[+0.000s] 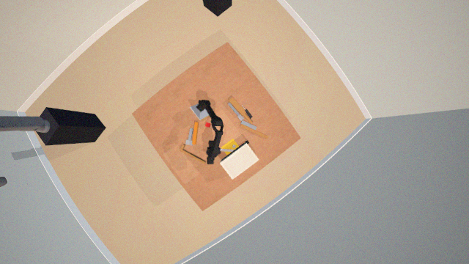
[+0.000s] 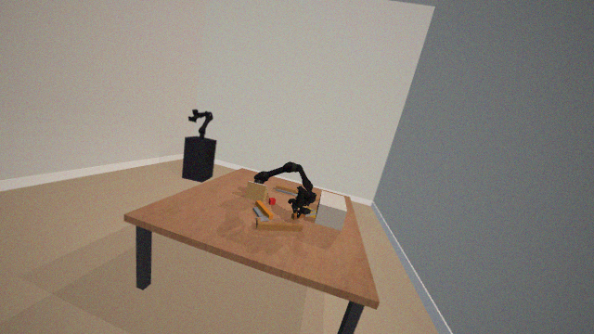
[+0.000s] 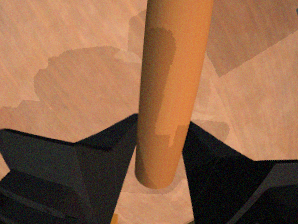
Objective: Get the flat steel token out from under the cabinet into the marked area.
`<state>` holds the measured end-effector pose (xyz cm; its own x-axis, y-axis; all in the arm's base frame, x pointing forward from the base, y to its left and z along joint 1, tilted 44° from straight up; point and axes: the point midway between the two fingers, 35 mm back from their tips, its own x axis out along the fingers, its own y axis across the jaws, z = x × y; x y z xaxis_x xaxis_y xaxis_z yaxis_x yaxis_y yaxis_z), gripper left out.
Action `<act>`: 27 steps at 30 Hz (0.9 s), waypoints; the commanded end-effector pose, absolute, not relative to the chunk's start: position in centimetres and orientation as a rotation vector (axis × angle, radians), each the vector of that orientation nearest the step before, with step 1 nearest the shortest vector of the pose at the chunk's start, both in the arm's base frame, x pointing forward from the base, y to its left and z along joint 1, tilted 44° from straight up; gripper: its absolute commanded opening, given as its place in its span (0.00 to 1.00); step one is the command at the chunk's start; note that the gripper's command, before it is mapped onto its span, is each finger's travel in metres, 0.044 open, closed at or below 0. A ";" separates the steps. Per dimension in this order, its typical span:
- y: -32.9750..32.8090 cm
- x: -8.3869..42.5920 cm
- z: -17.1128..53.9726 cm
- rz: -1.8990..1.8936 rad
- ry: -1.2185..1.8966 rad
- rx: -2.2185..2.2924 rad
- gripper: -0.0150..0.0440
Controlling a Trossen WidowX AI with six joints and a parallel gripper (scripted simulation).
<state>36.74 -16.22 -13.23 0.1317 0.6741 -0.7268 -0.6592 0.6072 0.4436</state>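
My gripper [image 3: 160, 121] is shut on the round, orange-brown handle [image 3: 175, 65] of a tool. In the top and exterior views the gripper [image 2: 295, 215] is low over the table in front of the cabinet. A thin grey shaft [image 1: 227, 149] reaches from beside the gripper across the yellow marked area [image 1: 228, 144] toward the cabinet [image 1: 239, 163] [image 2: 330, 211]. A small grey round shape [image 1: 234, 146], seemingly the token, shows on the yellow area near the cabinet front. Whether the shaft touches it cannot be told. The wrist view does not show the token or the tool's far end.
A red cube [image 1: 207, 125] [image 2: 272, 200] lies near the arm. An orange bar [image 1: 196, 133] [image 2: 264, 210], a grey piece [image 1: 190, 136] and a brown bar [image 2: 279, 225] lie on one side. Long wooden pieces [image 1: 258, 132] and a dark block [image 1: 248, 112] lie on the other. A panel [image 2: 256, 190] stands near the arm's base.
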 end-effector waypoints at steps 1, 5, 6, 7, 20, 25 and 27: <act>-15.9 37.4 -12.8 0.968 1.056 0.015 0.25; -15.9 37.3 -12.8 0.968 1.056 0.015 0.25; -15.8 37.3 -12.8 0.968 1.056 0.015 0.25; -15.8 37.3 -12.8 0.968 1.056 0.015 0.25; -15.2 36.6 -12.4 0.968 1.056 0.016 0.25; -14.9 36.3 -12.3 0.968 1.056 0.016 0.25; -14.8 36.2 -12.2 0.968 1.056 0.016 0.25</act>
